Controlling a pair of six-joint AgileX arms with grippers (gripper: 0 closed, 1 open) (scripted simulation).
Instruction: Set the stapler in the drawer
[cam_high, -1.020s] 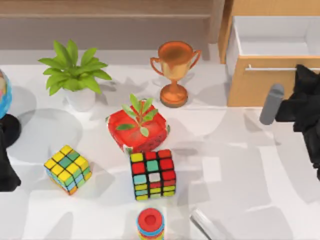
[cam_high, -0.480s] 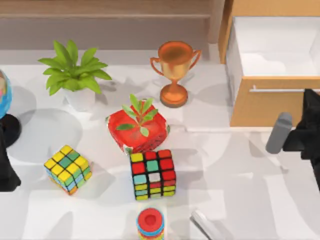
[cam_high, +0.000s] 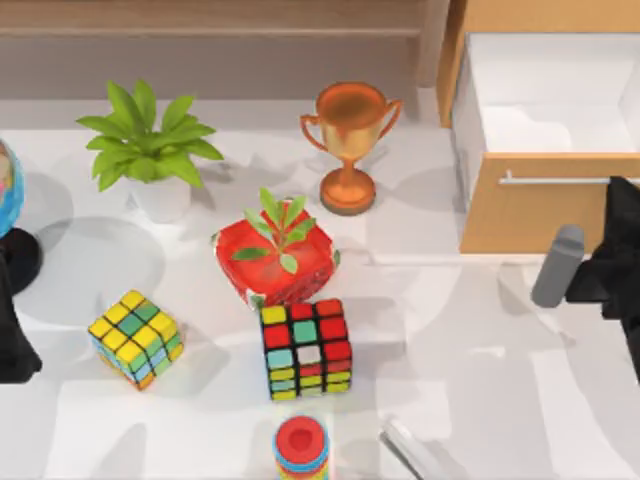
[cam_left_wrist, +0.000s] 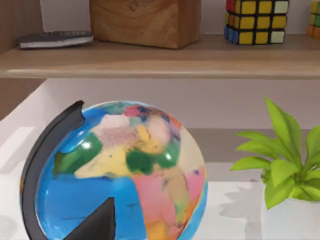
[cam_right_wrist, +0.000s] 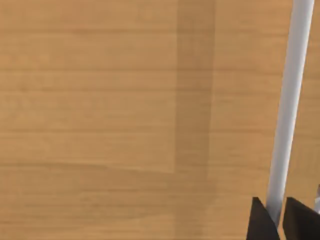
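Right wrist view puts the right gripper tight against the drawer, its two dark fingertips shut on the thin silver bar handle that crosses the smooth tan wood-grain front. From the top view, the same gripper sits at the worktop's right edge, and the drawer stands pulled open, its white inner walls enclosing a bare white floor. The stapler, a slim pale bar, lies well apart at the near edge, right of a red stacked ring toy (partly cut off). Left wrist view faces a glossy multicoloured globe; whether the left gripper is open I cannot tell.
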